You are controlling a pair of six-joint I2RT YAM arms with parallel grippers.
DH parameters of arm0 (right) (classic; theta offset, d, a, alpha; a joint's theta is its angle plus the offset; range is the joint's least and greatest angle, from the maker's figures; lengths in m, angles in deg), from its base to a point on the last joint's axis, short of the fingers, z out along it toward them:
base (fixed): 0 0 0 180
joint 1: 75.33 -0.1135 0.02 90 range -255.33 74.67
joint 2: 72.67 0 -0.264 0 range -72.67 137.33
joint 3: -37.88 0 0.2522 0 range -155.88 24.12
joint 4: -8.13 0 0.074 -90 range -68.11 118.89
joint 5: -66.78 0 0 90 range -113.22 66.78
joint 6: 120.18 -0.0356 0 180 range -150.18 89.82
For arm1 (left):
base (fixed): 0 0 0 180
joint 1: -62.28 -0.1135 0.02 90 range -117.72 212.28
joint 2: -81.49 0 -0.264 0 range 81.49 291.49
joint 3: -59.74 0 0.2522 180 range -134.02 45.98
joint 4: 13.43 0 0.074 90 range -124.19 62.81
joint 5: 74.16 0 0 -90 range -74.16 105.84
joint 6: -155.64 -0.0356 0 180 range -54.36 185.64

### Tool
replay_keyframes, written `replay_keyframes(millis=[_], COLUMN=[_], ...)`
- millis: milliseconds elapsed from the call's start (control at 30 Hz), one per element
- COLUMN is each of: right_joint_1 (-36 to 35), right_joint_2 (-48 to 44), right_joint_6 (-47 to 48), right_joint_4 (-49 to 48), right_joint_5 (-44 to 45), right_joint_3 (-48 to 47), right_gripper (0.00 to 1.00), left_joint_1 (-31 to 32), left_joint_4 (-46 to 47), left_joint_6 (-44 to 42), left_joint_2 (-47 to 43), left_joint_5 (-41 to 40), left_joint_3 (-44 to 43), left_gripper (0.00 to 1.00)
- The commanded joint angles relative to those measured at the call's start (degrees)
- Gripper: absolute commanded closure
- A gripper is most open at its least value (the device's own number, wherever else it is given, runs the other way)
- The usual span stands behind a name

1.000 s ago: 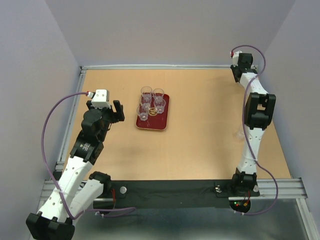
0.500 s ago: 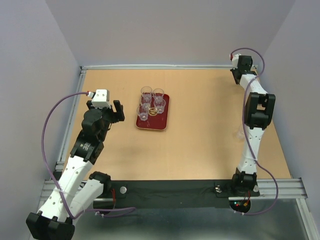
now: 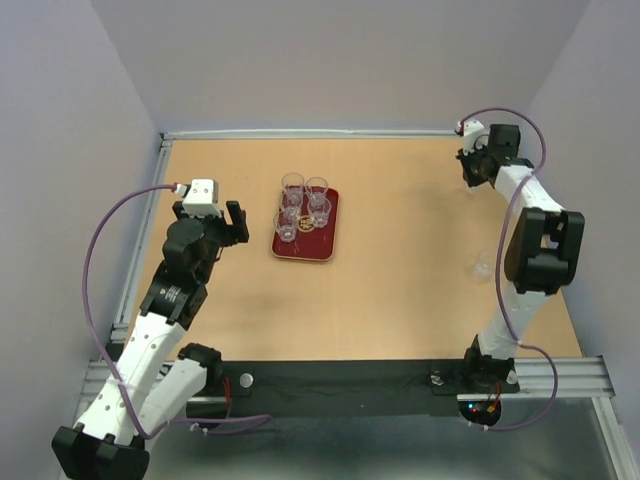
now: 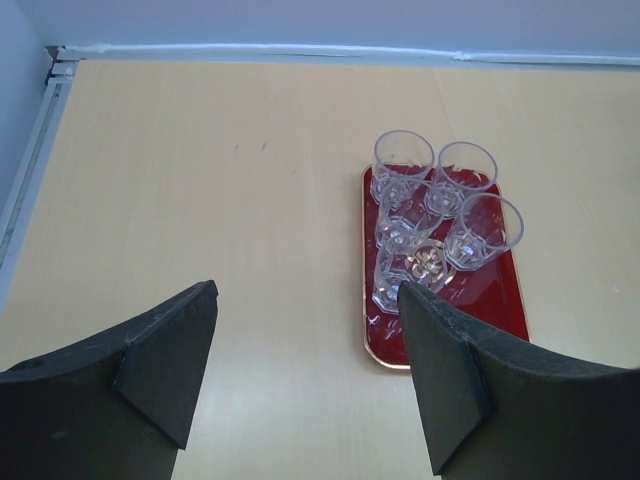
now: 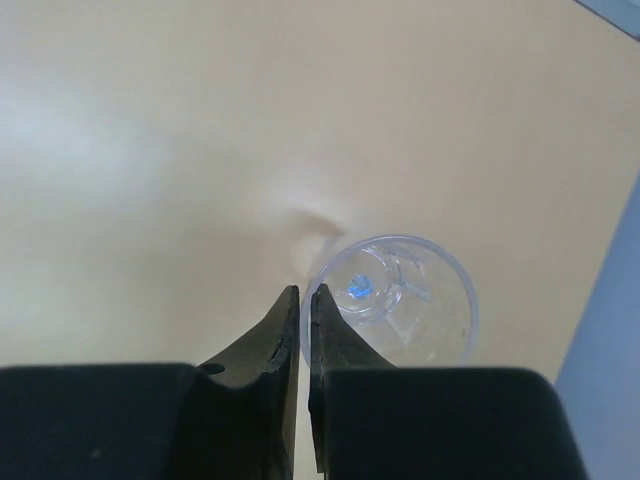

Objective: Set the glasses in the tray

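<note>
The dark red tray [image 3: 322,243] lies at the middle left of the table with several clear glasses [image 3: 292,185] standing on its far half. It also shows in the left wrist view [image 4: 497,310], along with the glasses [image 4: 403,166]. My left gripper [image 3: 238,222] [image 4: 305,290] is open and empty, hovering left of the tray. My right gripper [image 3: 468,172] [image 5: 304,292] is at the far right of the table. It is shut on the wall of a clear glass [image 5: 400,295], one finger inside the rim and one outside.
Another faint clear glass [image 3: 482,267] stands on the wood beside the right arm's lower links. The right wall [image 5: 605,380] is close to the held glass. Metal rails edge the table at the left [image 3: 150,220] and back.
My right arm's elbow has swung out to the right and its wrist has turned and shifted slightly. My left arm, the tray and its glasses have not moved.
</note>
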Motion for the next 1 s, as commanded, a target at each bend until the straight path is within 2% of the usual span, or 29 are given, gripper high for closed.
replay_keyframes(millis=[0, 100, 200, 333, 467, 567, 667, 767, 967], right_joint_1=[-1.33, -3.09, -9.23, -16.95, -22.68, -30.31, -34.89, -41.91, -48.96], right_joint_2=[-11.15, -15.13, -19.79, -23.83, -23.76, -23.58, -22.18, -18.32, -13.56], right_joint_6=[0.24, 0.24, 2.08, 5.15, 5.34, 7.17, 8.32, 8.5, 8.76], right_joint_4=[-1.8, -1.62, -0.83, -0.48, -0.39, 0.05, 0.93, 1.63, 2.07], right_joint_5=[-19.68, -24.99, -31.31, -35.7, -38.97, -35.99, -33.44, -25.99, -19.82], right_joint_3=[7.51, 14.19, 19.03, 21.41, 20.37, 19.92, 17.83, 14.66, 9.03], right_gripper=[1.0, 1.0, 0.99, 1.0, 0.99, 1.0, 0.99, 1.0, 1.0], left_joint_1=[0.02, 0.02, 0.02, 0.02, 0.02, 0.02, 0.02, 0.02, 0.02], left_joint_4=[2.99, 3.08, 2.99, 2.99, 2.9, 2.9, 2.9, 2.9, 2.9], left_joint_6=[-0.5, -0.5, -0.58, -0.5, -0.5, -0.58, -0.58, -0.58, -0.76], left_joint_2=[-1.36, -1.44, -1.44, -1.53, -1.62, -1.71, -1.79, -1.8, -1.88], left_joint_5=[-0.13, -0.04, 0.05, -0.3, -0.48, -0.57, -0.66, -0.83, -1.09], left_joint_3=[0.39, 0.57, 0.48, 0.57, 0.57, 0.57, 0.57, 0.57, 0.57], left_gripper=[0.16, 0.16, 0.16, 0.16, 0.16, 0.17, 0.17, 0.17, 0.17])
